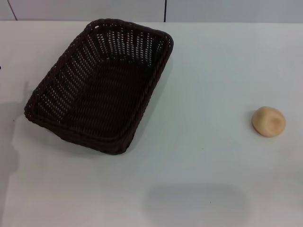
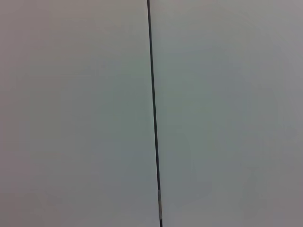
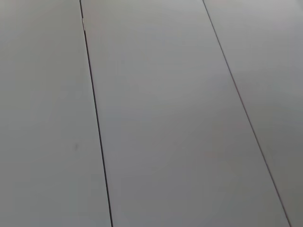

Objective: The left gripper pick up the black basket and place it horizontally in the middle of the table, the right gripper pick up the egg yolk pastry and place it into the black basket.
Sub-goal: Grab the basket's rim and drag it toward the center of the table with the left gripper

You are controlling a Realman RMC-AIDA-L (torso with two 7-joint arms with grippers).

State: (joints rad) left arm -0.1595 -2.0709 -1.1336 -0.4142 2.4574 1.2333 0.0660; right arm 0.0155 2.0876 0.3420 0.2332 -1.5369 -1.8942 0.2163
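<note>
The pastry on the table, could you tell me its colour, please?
Pale golden-tan pastry; seen best in the head view.

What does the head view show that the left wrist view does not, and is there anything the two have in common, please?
Only the head view shows the task's things: the black basket lying at a slant on the left part of the white table, empty, and the egg yolk pastry resting well apart from it near the right edge. The left wrist view shows a thin dark seam running between two plain pale panels. Both share one gap: neither gripper appears in either view.
</note>
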